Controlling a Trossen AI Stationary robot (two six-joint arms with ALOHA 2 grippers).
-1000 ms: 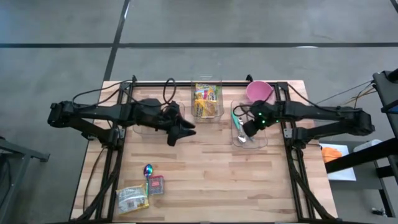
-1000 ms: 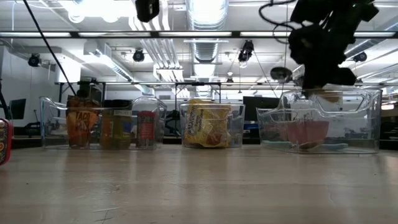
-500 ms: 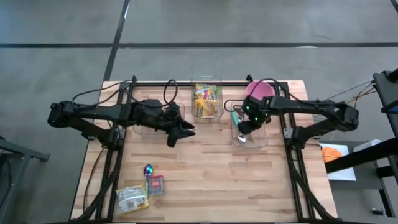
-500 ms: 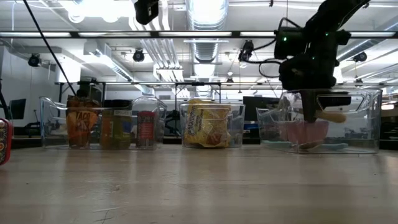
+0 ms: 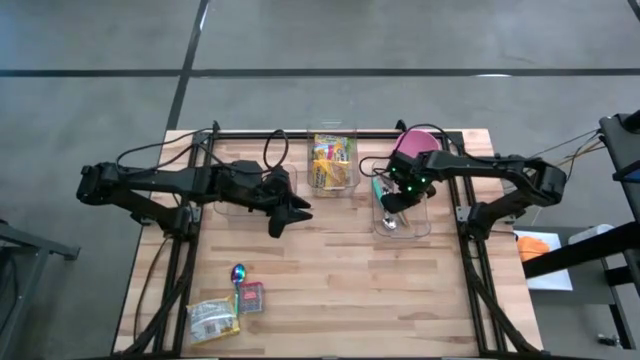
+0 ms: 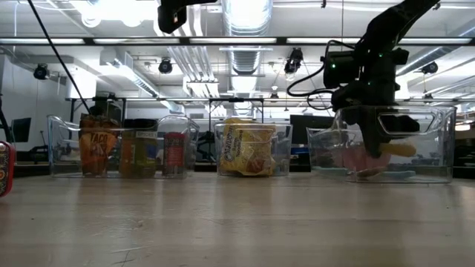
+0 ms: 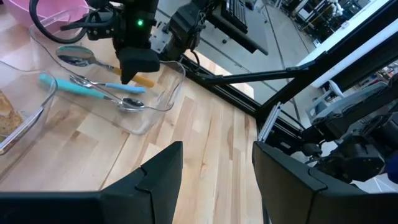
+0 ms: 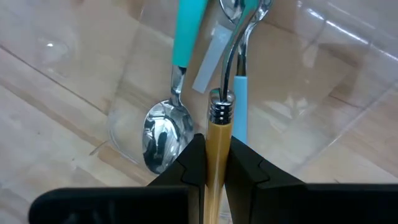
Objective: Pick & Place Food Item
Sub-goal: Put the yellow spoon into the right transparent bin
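Right claw [image 5: 396,203]: my two dark fingers [image 8: 247,167] are clamped on a wooden-handled utensil [image 8: 217,163], hanging over the clear bin at my side of the table.
Utensil material: pale yellow handle, round in section, ending in a ribbed metal collar; a thin bright steel neck runs on from it. Its far end is not clear to me.
Right bin [image 5: 424,229]: transparent plastic, rounded corners, glossy walls. It holds cutlery: a steel spoon [image 8: 163,134] with a teal handle, its bowl mirror-bright, plus another teal-handled piece beside it.
Pink bowl [image 5: 415,146]: smooth, round, at the far end of that bin.
Left claw [image 5: 281,222]: my fingers stand parted with nothing between them, hovering above bare planks in front of the left bin [image 5: 230,205].
Table [image 5: 330,270]: pale wooden strips, matte grain.
Middle bin [image 5: 333,163]: clear plastic, with a crinkled yellow food bag [image 6: 246,149] inside.
Food item: a flat foil snack packet [image 5: 213,320] lies at the near left corner of the table, well apart from both claws.
Beside it: a small red packet [image 5: 250,297] and a round iridescent-bowled spoon [image 5: 238,273].
Change since a second ago: my right arm has come down and the claw now sits lower over the bin; my left arm has stayed put.
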